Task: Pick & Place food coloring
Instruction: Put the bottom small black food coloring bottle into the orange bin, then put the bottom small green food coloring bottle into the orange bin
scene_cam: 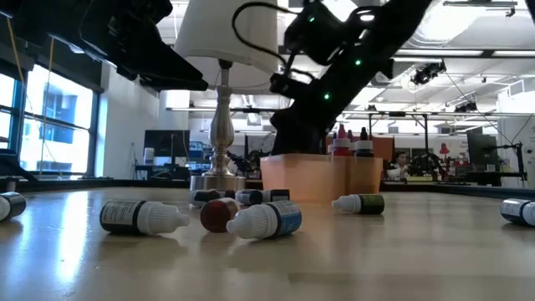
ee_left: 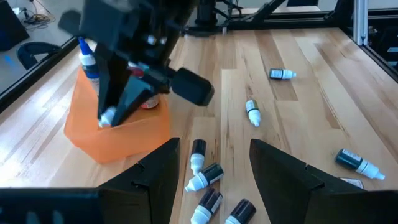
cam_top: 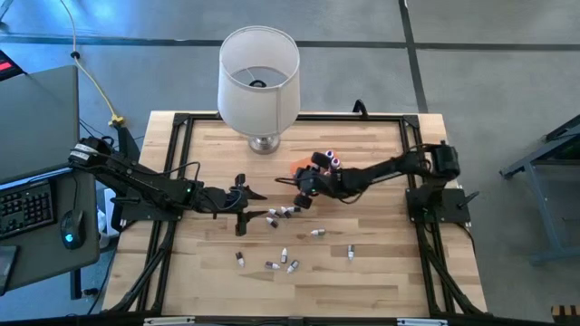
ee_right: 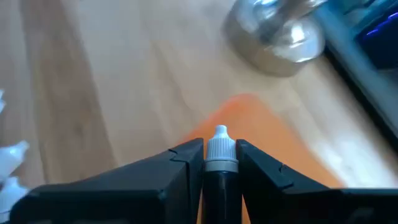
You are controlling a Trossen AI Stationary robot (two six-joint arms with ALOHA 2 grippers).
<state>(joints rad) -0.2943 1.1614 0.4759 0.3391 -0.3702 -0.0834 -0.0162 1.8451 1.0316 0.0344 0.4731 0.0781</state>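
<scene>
My right gripper (ee_right: 221, 149) hangs over the orange tray (ee_left: 118, 134), shut on one food coloring bottle (ee_right: 220, 163) with a dark body and a white cap. Two or three bottles (scene_cam: 344, 144) stand upright in the tray. Several more bottles (cam_top: 283, 213) lie on their sides on the wooden table between the two arms and toward its near edge (cam_top: 281, 264). My left gripper (ee_left: 214, 146) hovers open to the left of the loose bottles (ee_left: 200, 177), touching nothing. My right gripper pinches the bottle's dark body just behind the white cap (ee_right: 221, 146) between its two fingers. The bottle lies along the fingers, and its cap sticks out past the fingertips. The fingers slant down from the table's right; the cap (ee_left: 107, 116) points down over the tray, lifted clear.
A lamp with a big white shade (cam_top: 259, 77) stands on a metal base (ee_right: 277, 31) just beyond the tray at the far edge. A black frame rail (cam_top: 177, 172) runs around the table. Bare wood lies along the near edge.
</scene>
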